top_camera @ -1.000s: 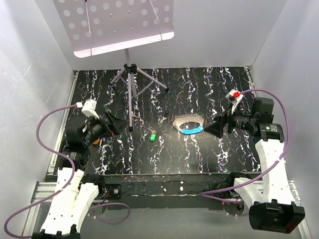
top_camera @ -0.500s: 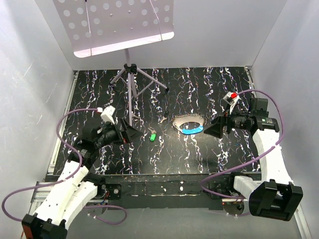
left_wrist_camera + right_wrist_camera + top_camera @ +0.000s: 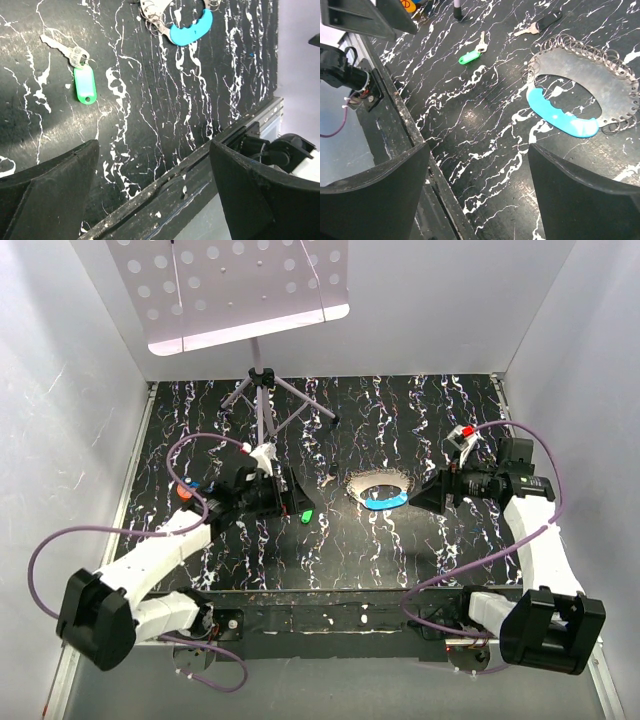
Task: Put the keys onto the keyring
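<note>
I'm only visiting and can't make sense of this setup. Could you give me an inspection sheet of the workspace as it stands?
Surface: black table with white veining, scuffed along the near edge.
Job's things: green-tagged key lying loose; black-headed key lying loose; keyring flat on the table, with a light-blue grip and many small rings.
Clutter: tripod stand with a perforated top, at the back.
Grippers: left gripper open and empty, close to the green-tagged key; right gripper open and empty, beside the keyring.
Cables: purple cables loop from both arms.
Surroundings: plain white walls; an orange and blue object also seen at the left of the table.
</note>
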### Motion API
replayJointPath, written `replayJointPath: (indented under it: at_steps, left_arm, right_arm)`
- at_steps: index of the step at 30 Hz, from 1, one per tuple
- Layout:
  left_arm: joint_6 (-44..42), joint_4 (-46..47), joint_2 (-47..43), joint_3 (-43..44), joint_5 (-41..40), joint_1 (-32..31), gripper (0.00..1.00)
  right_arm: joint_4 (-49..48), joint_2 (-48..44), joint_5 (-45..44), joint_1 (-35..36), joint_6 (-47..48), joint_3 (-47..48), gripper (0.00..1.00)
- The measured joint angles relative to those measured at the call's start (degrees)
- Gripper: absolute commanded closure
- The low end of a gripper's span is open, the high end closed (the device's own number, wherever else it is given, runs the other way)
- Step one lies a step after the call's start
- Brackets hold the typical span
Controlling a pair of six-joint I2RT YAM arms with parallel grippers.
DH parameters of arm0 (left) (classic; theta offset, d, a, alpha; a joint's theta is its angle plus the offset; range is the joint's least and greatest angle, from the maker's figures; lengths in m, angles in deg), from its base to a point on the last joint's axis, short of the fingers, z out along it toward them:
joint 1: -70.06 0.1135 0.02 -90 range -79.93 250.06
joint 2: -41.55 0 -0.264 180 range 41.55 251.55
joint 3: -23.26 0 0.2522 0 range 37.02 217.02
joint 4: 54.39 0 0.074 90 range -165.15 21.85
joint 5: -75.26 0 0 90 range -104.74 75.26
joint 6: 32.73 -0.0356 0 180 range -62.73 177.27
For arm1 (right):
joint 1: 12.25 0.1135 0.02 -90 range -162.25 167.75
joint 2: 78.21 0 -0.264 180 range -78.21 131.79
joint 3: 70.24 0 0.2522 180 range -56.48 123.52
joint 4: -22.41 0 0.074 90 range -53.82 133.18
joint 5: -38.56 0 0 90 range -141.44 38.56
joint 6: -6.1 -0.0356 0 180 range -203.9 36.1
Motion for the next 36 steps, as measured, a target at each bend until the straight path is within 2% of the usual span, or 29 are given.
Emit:
replayJointPath:
  at_steps: [4, 10, 12, 16, 17, 24, 30, 36]
  left_arm:
    - [-0.9, 0.39, 6.54, 3.1, -2.1, -1.49, 0.18]
    - [-3.41, -4.0, 17.27, 12.85, -7.28, -4.79, 0.42]
    - [-3.87, -6.05, 20.83, 16.5, -9.27, -5.75, 0.45]
    - [-4.55, -10.75, 28.74, 23.67, -14.05, -8.09, 0.69]
    - [-4.5, -11.78, 30.12, 24.76, -14.99, -8.48, 0.72]
    - [-4.35, -18.97, 39.41, 32.57, -20.87, -10.16, 0.71]
    - [-2.6, -22.32, 41.75, 34.01, -24.85, -10.4, 0.64]
    - [1.84, -24.94, 44.37, 37.13, -27.58, -10.54, 0.65]
  right_arm:
    - [-0.17, 3.02, 1.29, -0.02, 0.02, -0.11, 0.17]
    - [0.17, 7.08, 2.34, -0.04, 0.72, -0.04, 0.25]
    - [0.94, 8.55, 2.67, -0.04, 1.51, 0.26, 0.27]
    - [2.6, 10.64, 2.89, -0.04, 2.71, 1.38, 0.29]
    - [2.91, 10.73, 2.89, -0.07, 2.91, 1.55, 0.3]
    - [4.33, 10.78, 3.13, -0.11, 4.02, 2.4, 0.31]
    - [4.7, 10.78, 3.15, -0.26, 4.55, 2.4, 0.31]
    - [4.83, 10.78, 3.23, -0.26, 4.55, 2.4, 0.31]
